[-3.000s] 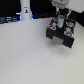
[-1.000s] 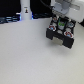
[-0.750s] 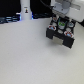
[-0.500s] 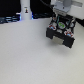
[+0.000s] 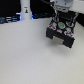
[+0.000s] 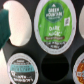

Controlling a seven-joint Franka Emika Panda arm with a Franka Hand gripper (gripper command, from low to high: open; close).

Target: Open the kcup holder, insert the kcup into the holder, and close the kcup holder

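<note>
The black kcup holder (image 5: 60, 31) stands at the exterior view's upper right with its tray pulled out and round pods showing in it. My gripper (image 5: 61, 16) hangs right over the tray, too blurred to show how its jaws stand. In the wrist view a kcup (image 6: 54, 25) with a green printed top lies in a round slot of the tray (image 6: 35, 47). A pod (image 6: 22, 67) with a teal band on its top lies in a neighbouring slot, next to an empty dark slot (image 6: 56, 69). A teal shape (image 6: 7, 26) covers part of a white round top (image 6: 21, 22).
A white bottle-like object (image 5: 25, 9) stands at the back on the exterior view's left, against dark clutter. The pale table top (image 5: 25, 55) spreads in front of the holder. An orange-topped pod (image 6: 80, 66) sits at the edge of the wrist view.
The arm has stayed over the pulled-out tray throughout. The gripper has shifted only slightly above the pods; the holder has not visibly moved.
</note>
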